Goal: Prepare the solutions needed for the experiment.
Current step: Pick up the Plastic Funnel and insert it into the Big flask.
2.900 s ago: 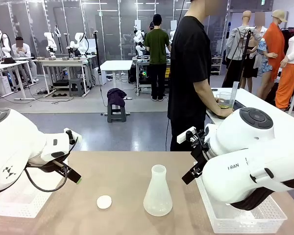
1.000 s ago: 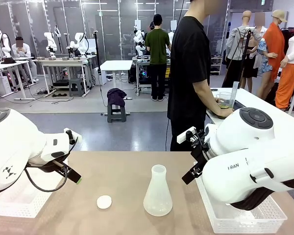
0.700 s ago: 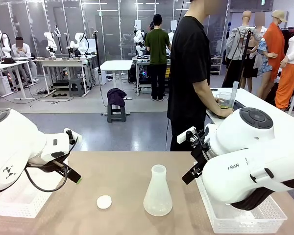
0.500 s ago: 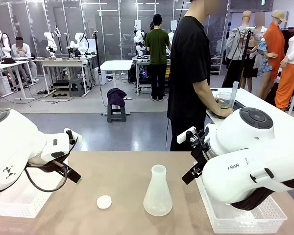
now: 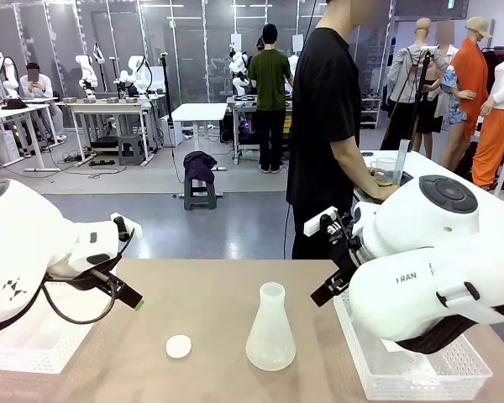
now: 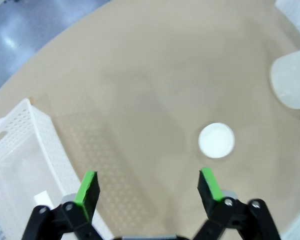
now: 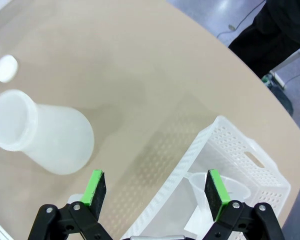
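A frosted conical flask (image 5: pixel 270 329) stands upright and uncapped at the table's middle front, with a round white lid (image 5: pixel 178 346) lying to its left. My left gripper (image 6: pixel 147 182) hangs open over the bare tabletop, near the lid (image 6: pixel 216 140). My right gripper (image 7: pixel 155 187) is open above a white basket's edge, and the flask (image 7: pixel 40 132) lies off to its left. Across the table, a person in black rests a hand by a clear beaker (image 5: pixel 387 166) on a side table. A little yellow-green solution (image 5: pixel 384 180) sits in its bottom.
White baskets flank the table: one (image 5: pixel 34 336) under my left arm, one (image 5: pixel 420 369) under my right. The right basket (image 7: pixel 245 160) holds a clear cup (image 7: pixel 222 186). Bare tabletop lies between the flask and the far edge.
Both arms have lifted slightly and shifted a little. The flask, the lid and the person's hand have stayed put. Both grippers remain open.
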`<state>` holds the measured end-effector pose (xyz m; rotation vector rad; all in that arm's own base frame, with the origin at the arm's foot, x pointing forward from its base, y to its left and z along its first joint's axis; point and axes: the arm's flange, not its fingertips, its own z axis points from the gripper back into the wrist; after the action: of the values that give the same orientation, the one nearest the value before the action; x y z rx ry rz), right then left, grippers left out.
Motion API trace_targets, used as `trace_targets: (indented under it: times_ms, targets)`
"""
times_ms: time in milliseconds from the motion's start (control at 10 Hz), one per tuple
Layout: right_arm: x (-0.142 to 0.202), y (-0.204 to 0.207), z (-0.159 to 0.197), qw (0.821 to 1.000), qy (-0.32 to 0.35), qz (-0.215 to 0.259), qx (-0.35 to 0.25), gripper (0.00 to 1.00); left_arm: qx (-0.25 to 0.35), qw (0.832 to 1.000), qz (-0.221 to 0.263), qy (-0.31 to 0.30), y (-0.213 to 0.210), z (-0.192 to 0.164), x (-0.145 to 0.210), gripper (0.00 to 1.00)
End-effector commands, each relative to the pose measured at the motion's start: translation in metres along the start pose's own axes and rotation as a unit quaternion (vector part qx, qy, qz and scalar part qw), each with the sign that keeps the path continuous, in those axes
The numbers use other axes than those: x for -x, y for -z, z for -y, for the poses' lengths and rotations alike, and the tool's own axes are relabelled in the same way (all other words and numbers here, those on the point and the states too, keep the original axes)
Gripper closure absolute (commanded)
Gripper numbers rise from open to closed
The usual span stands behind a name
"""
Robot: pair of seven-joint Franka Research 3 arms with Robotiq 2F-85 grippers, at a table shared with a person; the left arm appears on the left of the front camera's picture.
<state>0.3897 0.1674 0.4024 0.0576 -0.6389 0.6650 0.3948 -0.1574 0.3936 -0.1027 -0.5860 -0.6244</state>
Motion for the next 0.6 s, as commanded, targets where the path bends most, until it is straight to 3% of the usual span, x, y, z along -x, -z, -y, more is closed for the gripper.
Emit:
trace_targets:
  times_ms: [0, 200, 300, 400, 500]
  targets:
    - [0.003, -0.025, 0.020, 0.998, 0.029, 0.032, -0.047, 0.00, 0.072, 0.997, 0.011, -0.020, -0.024, -0.020, 0.002, 0.00]
    - [-0.002, -0.034, 0.025, 0.997, 0.058, 0.033, -0.045, 0.00, 0.085, 0.996, 0.021, -0.035, -0.034, -0.023, -0.001, 0.00]
    - [-0.001, -0.038, 0.026, 0.998, 0.008, 0.043, -0.038, 0.00, 0.056, 0.998, 0.019, -0.024, -0.023, -0.003, -0.003, 0.00]
    - [-0.007, -0.034, 0.015, 0.998, 0.050, 0.036, -0.033, 0.00, 0.056, 0.998, 0.019, -0.024, -0.023, -0.003, -0.003, 0.00]
    - [-0.007, -0.034, 0.015, 0.998, 0.050, 0.036, -0.033, 0.00, 0.056, 0.998, 0.019, -0.024, -0.023, -0.003, -0.003, 0.00]
